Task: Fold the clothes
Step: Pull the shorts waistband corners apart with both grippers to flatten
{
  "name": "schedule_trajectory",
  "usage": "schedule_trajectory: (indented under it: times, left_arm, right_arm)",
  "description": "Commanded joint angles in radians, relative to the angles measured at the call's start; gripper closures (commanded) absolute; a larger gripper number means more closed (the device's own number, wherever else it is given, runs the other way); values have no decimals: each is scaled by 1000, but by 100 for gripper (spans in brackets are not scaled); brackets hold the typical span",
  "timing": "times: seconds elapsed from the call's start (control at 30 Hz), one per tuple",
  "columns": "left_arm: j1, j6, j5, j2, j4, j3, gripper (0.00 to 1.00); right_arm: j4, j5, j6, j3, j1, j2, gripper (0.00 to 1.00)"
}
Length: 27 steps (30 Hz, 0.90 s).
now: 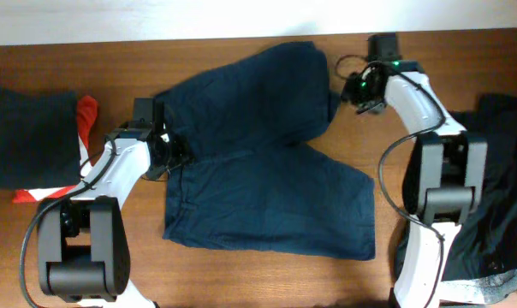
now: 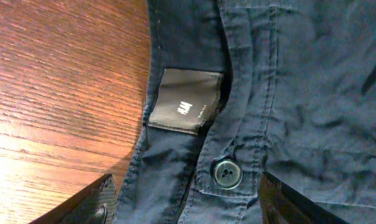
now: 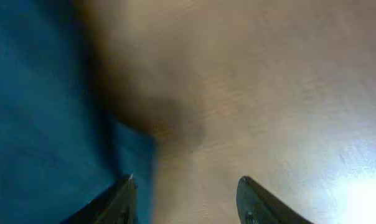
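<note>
Navy shorts (image 1: 258, 154) lie spread flat across the middle of the wooden table, waistband to the left, both legs pointing right. My left gripper (image 1: 169, 154) is open over the waistband; the left wrist view shows its fingers (image 2: 187, 208) either side of the button (image 2: 226, 172) and a dark label (image 2: 183, 101). My right gripper (image 1: 348, 90) is open at the far leg's hem corner; in the right wrist view its fingers (image 3: 187, 202) straddle the blurred fabric edge (image 3: 45, 99) and bare wood.
A folded dark garment (image 1: 32, 137) lies at the far left over red and white cloth (image 1: 86, 115). A heap of dark clothes (image 1: 498, 188) sits at the right edge. The table's back edge runs along the top.
</note>
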Motion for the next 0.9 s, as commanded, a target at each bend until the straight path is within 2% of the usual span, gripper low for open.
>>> schedule_trajectory:
  times: [0.0, 0.1, 0.2, 0.4, 0.43, 0.47, 0.5, 0.6, 0.73, 0.77, 0.8, 0.83, 0.87]
  left_arm:
    - [-3, 13, -7, 12, 1, 7, 27]
    - [-3, 13, -7, 12, 0, 7, 27]
    - [-3, 13, -7, 12, 0, 7, 27]
    - [-3, 13, -7, 12, 0, 7, 27]
    - [-3, 13, -7, 12, -3, 7, 27]
    - [-3, 13, -7, 12, -3, 7, 27]
    - [-3, 13, -7, 12, 0, 7, 27]
    - [-3, 13, -7, 12, -6, 7, 27]
    - [-3, 13, -7, 12, -3, 7, 27]
    - [-3, 12, -7, 12, -3, 7, 27]
    - [-3, 12, -6, 12, -2, 7, 27]
    - [-3, 12, -6, 12, -3, 7, 27]
    - [-3, 12, -7, 12, -4, 7, 27]
  right_arm:
    - [33, -131, -48, 15, 3, -23, 45]
    - [33, -131, -47, 13, 21, 23, 51]
    - [37, -116, -27, 13, 27, 68, 61]
    - [40, -99, -20, 11, 37, 101, 62]
    - [40, -101, -20, 11, 42, 113, 69]
    - [41, -101, -20, 11, 43, 116, 85]
    - [47, -100, -21, 11, 41, 116, 96]
    - [-26, -53, -4, 21, -3, 62, 96]
    - [-254, 170, 51, 20, -31, -86, 96]
    - [-283, 170, 51, 20, -31, -92, 89]
    - [-323, 170, 51, 20, -31, -92, 73]
    - [-352, 170, 50, 19, -31, -92, 69]
    - [-384, 170, 40, 19, -32, -92, 69]
